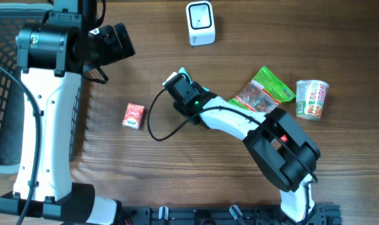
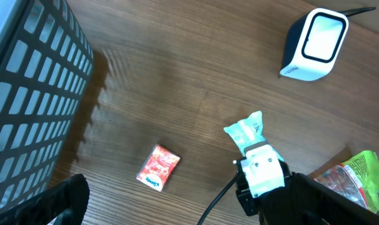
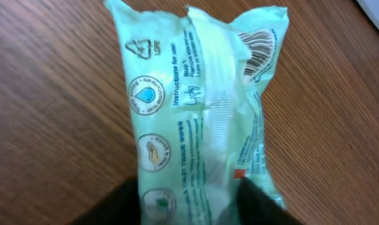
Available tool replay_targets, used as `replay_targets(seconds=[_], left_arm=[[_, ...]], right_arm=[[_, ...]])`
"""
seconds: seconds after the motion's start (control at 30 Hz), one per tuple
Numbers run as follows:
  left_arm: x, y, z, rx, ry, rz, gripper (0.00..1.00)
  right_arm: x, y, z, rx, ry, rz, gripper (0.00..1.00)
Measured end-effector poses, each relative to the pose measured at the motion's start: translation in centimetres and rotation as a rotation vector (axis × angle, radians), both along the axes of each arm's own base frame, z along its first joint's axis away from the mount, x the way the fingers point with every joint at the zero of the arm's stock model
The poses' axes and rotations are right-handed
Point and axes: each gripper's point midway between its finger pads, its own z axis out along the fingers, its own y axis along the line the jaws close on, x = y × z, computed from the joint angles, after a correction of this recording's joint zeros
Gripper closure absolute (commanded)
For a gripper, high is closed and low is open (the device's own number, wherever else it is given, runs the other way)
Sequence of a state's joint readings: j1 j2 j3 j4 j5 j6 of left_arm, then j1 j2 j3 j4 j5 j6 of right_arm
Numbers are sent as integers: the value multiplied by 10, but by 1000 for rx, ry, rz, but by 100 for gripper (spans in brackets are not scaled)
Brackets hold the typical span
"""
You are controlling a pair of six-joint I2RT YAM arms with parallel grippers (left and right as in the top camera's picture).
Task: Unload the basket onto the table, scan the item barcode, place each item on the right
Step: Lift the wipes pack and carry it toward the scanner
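**Step in hand: presenting the item to the reader.** The right claw (image 3: 191,199) is closed on the lower end of the tissue pack (image 3: 196,106), with one dark finger on each side of the wrapper. The rest of the pack projects forward, out past the fingertips. From the overhead camera, you will find the pack near the middle of the worktop (image 1: 177,175), below the scanner (image 1: 201,24) and apart from it. The pack's free end points off to the left of the scanner.

**Barcode position.** The barcode (image 3: 259,53) sits near the far end of the pack, on the right-hand flank of the wrapper as the wrist camera sees it. It curves away around the edge, so only part of it is readable.

**Next move.** You need to carry the pack up to the scanner and roll the wrist so that the barcode panel squarely faces the scanner's window. The film looks soft, so expect the free end to sag or crease. Keep the panel flat to the reader.

**Uncertainty.** The views do not settle whether the pack is lifted clear of the worktop or is resting on it.

**Left arm.** The left claw (image 1: 122,40) stands wide and empty beside the basket (image 1: 2,75). This step does not require it.
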State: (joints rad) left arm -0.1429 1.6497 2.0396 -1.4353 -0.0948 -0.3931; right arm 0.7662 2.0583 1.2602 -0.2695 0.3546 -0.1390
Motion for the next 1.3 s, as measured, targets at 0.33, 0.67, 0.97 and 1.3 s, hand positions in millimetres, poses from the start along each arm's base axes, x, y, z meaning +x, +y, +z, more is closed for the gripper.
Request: replay_targets(seconds=[0.33, 0.67, 0.97, 1.3], left_arm=[[0, 0, 0, 0, 0, 0, 0], [0, 0, 0, 0, 0, 0, 0], [0, 0, 0, 0, 0, 0, 0], [0, 0, 0, 0, 0, 0, 0]], right_arm=[[-14, -12, 15, 47, 64, -91, 95], [-75, -21, 183, 354, 34, 7, 96], [-128, -47, 226, 426, 89, 63, 96], [-134, -36, 242, 595, 167, 102, 96]])
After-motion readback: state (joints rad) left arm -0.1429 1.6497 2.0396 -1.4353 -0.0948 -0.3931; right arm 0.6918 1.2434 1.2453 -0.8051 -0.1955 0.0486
